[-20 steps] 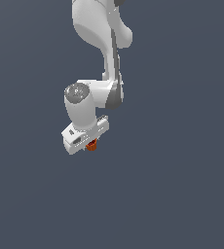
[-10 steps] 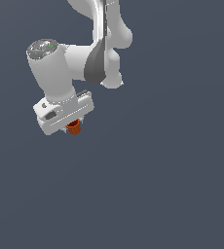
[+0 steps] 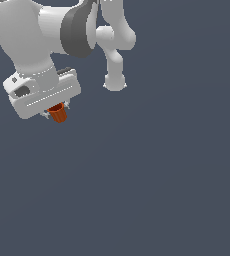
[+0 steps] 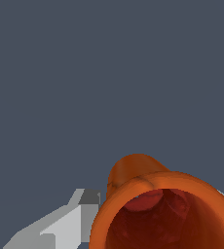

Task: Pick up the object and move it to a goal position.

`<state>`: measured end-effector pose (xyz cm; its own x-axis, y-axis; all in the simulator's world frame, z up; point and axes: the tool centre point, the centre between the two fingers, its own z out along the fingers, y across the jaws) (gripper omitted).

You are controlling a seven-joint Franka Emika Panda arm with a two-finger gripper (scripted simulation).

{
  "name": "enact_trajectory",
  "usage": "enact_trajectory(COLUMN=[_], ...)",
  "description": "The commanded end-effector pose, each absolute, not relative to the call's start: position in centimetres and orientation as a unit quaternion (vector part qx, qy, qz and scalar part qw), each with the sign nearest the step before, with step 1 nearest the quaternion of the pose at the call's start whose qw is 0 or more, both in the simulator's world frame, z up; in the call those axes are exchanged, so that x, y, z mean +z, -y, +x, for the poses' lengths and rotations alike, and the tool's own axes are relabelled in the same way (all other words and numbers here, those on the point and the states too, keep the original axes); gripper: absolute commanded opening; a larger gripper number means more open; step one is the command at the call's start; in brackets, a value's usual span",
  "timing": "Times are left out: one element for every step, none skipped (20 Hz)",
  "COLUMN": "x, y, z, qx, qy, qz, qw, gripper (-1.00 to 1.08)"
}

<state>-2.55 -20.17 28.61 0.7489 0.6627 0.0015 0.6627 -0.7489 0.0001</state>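
Note:
The object is a small orange-red cup [image 3: 58, 113] with a hollow top and a tapered body. It hangs under my white gripper [image 3: 56, 112] at the exterior view's upper left, held well above the grey floor. The gripper is shut on it. In the wrist view the cup [image 4: 158, 204] fills the lower part of the picture with its open mouth toward the camera. One grey-white finger [image 4: 65, 223] shows beside it; the other finger is mostly hidden behind the cup.
The white arm's links and dark grey joint [image 3: 79, 30] fill the top of the exterior view. A plain dark grey-blue surface [image 3: 162, 190] lies all around. No goal marker shows in either view.
The gripper has carried the cup up and toward the exterior view's left, and closer to the camera, so the arm looks much larger. The cup stays held between the fingers.

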Motion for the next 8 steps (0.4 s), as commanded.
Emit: enact_trajectory(x=[29.8, 30.2, 30.4, 30.6, 30.8, 30.9, 30.9, 30.9], y=[20.8, 21.1, 21.2, 21.4, 21.5, 21.5, 21.6, 21.6], z=[-2.8, -2.8, -2.8, -2.8, -2.8, -2.8, -2.8, -2.8], qx=[0.0, 0.0, 0.0, 0.0, 0.0, 0.0, 0.0, 0.0], qy=[0.355, 0.355, 0.355, 0.355, 0.355, 0.355, 0.355, 0.355], qz=[-0.935, -0.935, -0.935, -0.935, -0.935, -0.935, -0.935, -0.935], qw=[0.001, 0.0, 0.0, 0.0, 0.0, 0.0, 0.0, 0.0], gripper=[-1.0, -1.0, -1.0, -1.0, -1.0, -1.0, -1.0, -1.0])
